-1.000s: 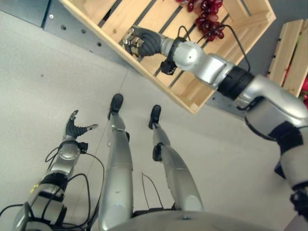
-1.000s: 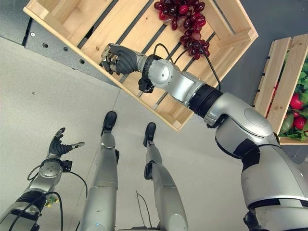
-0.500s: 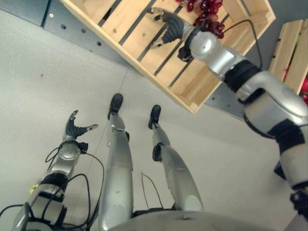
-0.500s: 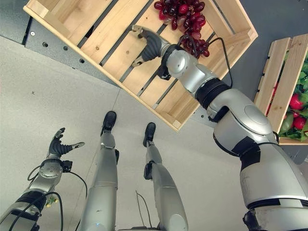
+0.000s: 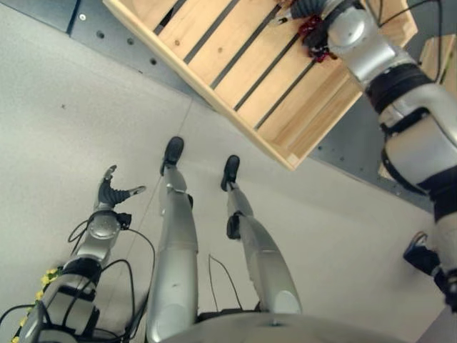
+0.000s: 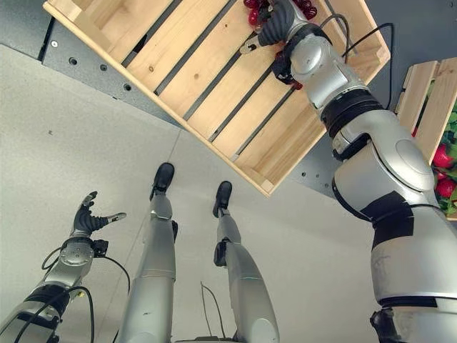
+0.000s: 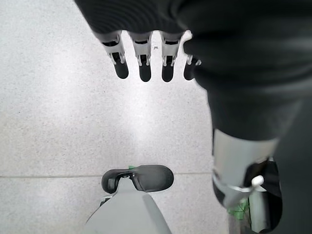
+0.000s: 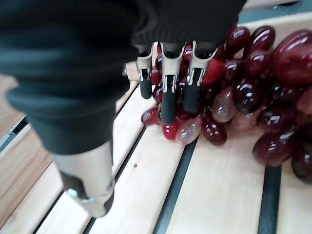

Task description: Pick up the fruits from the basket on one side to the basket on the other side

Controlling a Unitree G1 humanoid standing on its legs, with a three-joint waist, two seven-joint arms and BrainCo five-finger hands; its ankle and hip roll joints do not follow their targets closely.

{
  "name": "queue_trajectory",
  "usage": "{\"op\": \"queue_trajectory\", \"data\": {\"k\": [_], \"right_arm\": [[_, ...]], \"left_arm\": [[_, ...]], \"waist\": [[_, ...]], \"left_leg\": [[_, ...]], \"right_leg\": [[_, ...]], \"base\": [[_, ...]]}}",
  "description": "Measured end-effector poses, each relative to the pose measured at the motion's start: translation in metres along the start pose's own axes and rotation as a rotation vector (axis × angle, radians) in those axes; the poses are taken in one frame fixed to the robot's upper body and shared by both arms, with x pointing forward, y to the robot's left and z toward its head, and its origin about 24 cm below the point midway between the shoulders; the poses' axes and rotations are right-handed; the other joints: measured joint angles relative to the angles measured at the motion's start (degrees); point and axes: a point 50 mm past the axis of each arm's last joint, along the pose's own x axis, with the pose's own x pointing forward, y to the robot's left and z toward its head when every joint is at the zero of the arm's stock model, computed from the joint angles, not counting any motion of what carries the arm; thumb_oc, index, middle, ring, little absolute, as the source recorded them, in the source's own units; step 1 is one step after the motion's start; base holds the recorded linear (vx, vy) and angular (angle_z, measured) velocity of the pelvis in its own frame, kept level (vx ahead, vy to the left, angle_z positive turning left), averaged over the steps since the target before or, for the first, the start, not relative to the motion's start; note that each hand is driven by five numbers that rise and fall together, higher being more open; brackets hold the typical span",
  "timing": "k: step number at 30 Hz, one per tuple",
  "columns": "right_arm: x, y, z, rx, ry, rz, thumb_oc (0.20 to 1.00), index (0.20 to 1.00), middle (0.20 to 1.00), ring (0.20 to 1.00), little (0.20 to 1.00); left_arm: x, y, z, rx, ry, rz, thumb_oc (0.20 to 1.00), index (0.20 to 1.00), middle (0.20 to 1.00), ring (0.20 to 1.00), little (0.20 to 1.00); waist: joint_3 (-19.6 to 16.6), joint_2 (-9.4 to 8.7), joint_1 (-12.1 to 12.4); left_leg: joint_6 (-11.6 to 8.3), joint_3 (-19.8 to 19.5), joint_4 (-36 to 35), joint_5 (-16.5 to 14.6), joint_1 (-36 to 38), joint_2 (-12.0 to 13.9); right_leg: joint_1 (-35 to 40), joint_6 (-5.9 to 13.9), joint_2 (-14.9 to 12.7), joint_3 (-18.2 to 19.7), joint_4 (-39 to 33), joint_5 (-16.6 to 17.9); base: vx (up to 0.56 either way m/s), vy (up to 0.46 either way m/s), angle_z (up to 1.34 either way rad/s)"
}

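Left hand [image 5: 114,191]: low at robot's side above floor [image 5: 343,236], fingers relaxed and spread, holds nothing, same place as 1 s ago.

Right hand [image 6: 280,20]: has travelled from near rim of wooden crate [image 6: 178,78] across slats to far end. Fingers [image 8: 168,100] extended over grapes [image 8: 253,92], thumb apart, no grip closed yet.

Grapes lie on crate floor, far end.

Judgement: reach still under way; grasp comes next.

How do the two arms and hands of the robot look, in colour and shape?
Both arms are silver-grey with black bands at the joints. The right hand and left hand have dark ribbed covers and silver fingers with dark tips. Black cables loop along both forearms.
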Motion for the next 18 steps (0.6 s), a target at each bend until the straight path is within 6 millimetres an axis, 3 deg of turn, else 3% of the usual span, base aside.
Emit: {"op": "queue_trajectory", "data": {"k": [9,18], "right_arm": [[-0.004,-0.021,-0.014,-0.025,0.042,-0.053,1.0,1.0,1.0,1.0,1.0],[-0.005,-0.024,-0.021,-0.087,0.072,-0.058,1.0,1.0,1.0,1.0,1.0]], "left_arm": [[0.0,-0.001,0.004,-0.007,-0.019,-0.002,1.0,1.0,1.0,1.0,1.0],[0.0,0.001,0.005,-0.002,-0.025,0.0,1.0,1.0,1.0,1.0,1.0]], "waist": [[0.0,0.0,-0.09],[0.0,0.0,0.07]], "left_leg": [[0.2,-0.36,-0.51,0.29,-0.04,-0.59],[0.36,-0.37,-0.47,0.4,-0.04,-0.85]], "right_leg": [[-0.03,0.43,-0.29,-0.07,0.0,-0.31],[-0.03,0.44,-0.46,-0.04,0.1,-0.32]], "base": [[0.01,-0.003,0.02],[0.0,0.0,0.0]]}}
